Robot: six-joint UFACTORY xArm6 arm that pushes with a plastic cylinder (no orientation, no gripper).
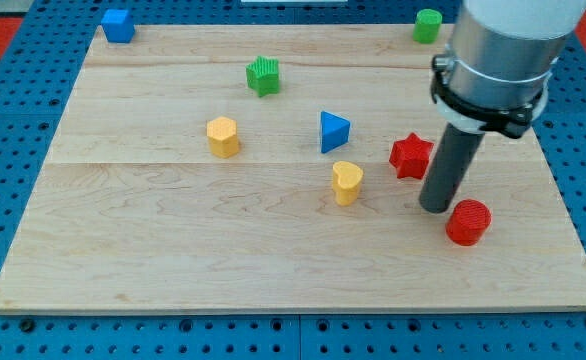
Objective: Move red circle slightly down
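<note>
The red circle (pixel 468 222) lies on the wooden board at the view's lower right. My tip (pixel 436 208) rests on the board just left of and slightly above the red circle, close to it or touching it. The red star (pixel 411 156) lies just up and left of the rod, close to it.
A yellow heart (pixel 347 182) and a blue triangle (pixel 333 131) lie mid-board. A yellow hexagon (pixel 223 137) lies to the left. A green star (pixel 263 75) lies at upper middle. A blue cube (pixel 118 25) and a green cylinder (pixel 428 25) sit at the top corners. The board's right edge (pixel 573 220) is near.
</note>
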